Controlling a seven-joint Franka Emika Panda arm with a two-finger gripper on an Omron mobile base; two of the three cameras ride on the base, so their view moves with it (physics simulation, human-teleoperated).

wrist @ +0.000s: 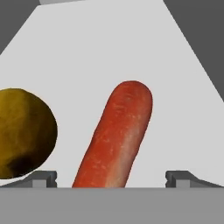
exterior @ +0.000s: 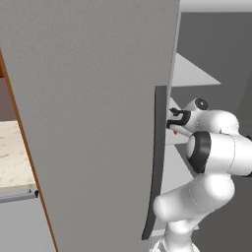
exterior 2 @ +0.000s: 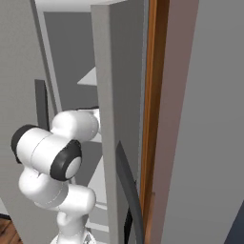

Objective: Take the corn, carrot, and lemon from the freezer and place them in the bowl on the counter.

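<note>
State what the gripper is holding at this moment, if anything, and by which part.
Nothing is held. The gripper is open, its fingertips standing apart on either side of the carrot on the white freezer shelf, not closed on it.

Your two base views look forward past the arm point(exterior: 211, 162) into the freezer point(exterior: 98, 98) from left and right; your hand view sits close over the carrot point(wrist: 116, 140) and lemon point(wrist: 24, 131).

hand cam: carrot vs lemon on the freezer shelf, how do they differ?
The orange-red tapered carrot is long and slim; the dull yellow-olive lemon is round and squat. The carrot lies lengthwise between the open pincer tips; the lemon sits off to the side, beyond one tip. Both rest on the same white freezer shelf, apart from each other.
</note>
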